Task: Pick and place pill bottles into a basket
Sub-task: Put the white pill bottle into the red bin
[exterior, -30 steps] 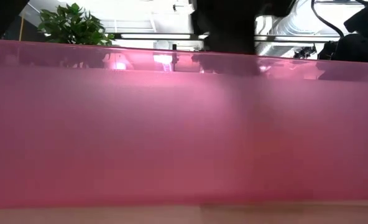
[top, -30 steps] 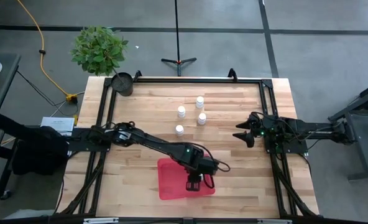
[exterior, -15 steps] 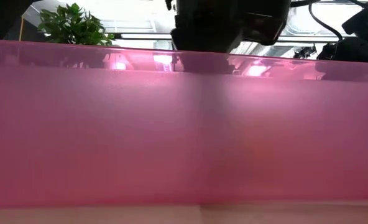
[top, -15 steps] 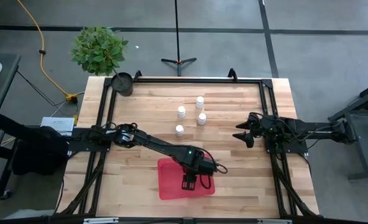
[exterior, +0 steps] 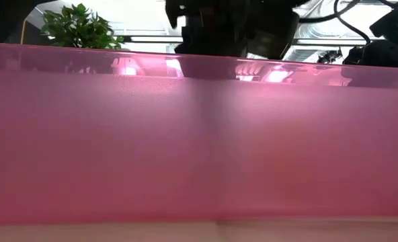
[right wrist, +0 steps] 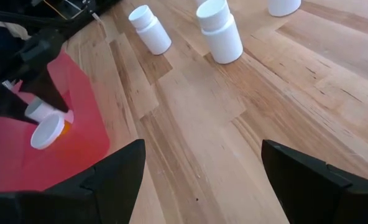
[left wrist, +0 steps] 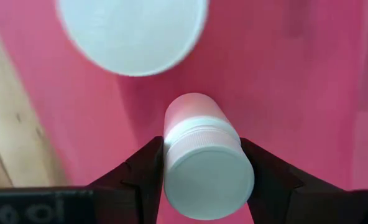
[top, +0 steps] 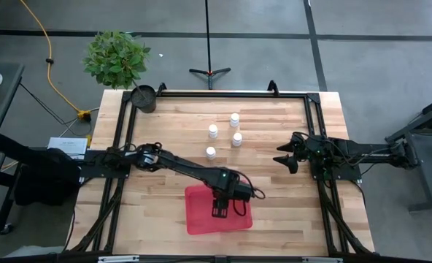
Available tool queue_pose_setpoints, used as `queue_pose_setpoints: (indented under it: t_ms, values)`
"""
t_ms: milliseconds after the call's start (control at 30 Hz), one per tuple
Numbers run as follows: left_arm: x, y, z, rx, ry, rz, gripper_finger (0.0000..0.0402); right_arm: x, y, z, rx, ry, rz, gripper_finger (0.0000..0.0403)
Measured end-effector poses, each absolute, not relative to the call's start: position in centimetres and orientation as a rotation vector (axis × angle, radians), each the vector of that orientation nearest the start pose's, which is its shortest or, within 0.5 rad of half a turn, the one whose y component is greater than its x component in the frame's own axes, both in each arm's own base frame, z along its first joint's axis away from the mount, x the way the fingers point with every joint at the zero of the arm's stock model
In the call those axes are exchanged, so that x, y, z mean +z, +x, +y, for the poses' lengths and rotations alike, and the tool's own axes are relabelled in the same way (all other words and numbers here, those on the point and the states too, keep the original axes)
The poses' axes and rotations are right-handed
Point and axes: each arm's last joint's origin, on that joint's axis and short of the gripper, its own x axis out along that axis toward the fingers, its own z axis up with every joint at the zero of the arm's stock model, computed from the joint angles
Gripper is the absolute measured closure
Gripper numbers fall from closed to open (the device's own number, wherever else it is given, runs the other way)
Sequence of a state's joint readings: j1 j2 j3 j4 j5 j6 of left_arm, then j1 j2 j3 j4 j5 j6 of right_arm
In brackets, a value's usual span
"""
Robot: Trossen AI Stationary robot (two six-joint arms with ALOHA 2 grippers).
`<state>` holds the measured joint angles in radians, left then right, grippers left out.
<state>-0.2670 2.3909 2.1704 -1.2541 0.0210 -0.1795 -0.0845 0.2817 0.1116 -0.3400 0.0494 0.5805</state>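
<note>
Red tray [top: 201, 219] as landmark. Over its middle — the left end effector [top: 220, 212], fingers clamped on a white-capped bottle [left wrist: 202, 168]; a second bottle [right wrist: 47, 134] lies on the tray just beside it. The tray's left part is bare. Four bottles [top: 211, 153] stand in a cluster on the counter [top: 165, 124] beyond the tray's far edge. Bare wood between cluster and tray — a clear lane. Right end effector [top: 285, 159] sits well right of the tray, fingers spread.

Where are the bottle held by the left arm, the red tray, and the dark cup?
held bottle [left wrist: 209, 183]: left wrist view, on its white cap.
red tray [top: 198, 219]: high view, bare floor.
dark cup [top: 144, 97]: high view, its rim.
</note>
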Motion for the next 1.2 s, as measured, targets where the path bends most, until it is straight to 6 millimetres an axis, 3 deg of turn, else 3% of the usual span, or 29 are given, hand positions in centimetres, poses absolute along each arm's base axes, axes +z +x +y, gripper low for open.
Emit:
queue_pose_setpoints:
  t_ms: [200, 500, 767, 1000, 1200]
  values:
    - [19.2, 46.1, -11.0, -0.067, 0.007, 1.486, 0.019, 14.7, 10.2, -1.0, -0.269, 0.585, 0.46, 0.0091]
    - [19.1, 46.2, -10.8, -0.071, -0.005, 1.488, 0.0187, 14.7, 10.2, -0.9, -0.242, 0.592, 0.468, 0.0091]
    - [18.4, 46.2, -10.9, -0.105, -0.038, 1.518, 0.0119, 14.7, 10.2, -0.9, -0.241, 0.593, 0.469, 0.0091]
    - [19.2, 46.2, -11.0, -0.118, -0.055, 1.507, 0.0092, 14.7, 10.2, -0.9, -0.238, 0.593, 0.47, 0.0091]
    - [22.0, 46.6, -11.0, -0.09, -0.028, 1.429, 0.0094, 14.7, 10.2, -0.9, -0.237, 0.592, 0.47, 0.0091]
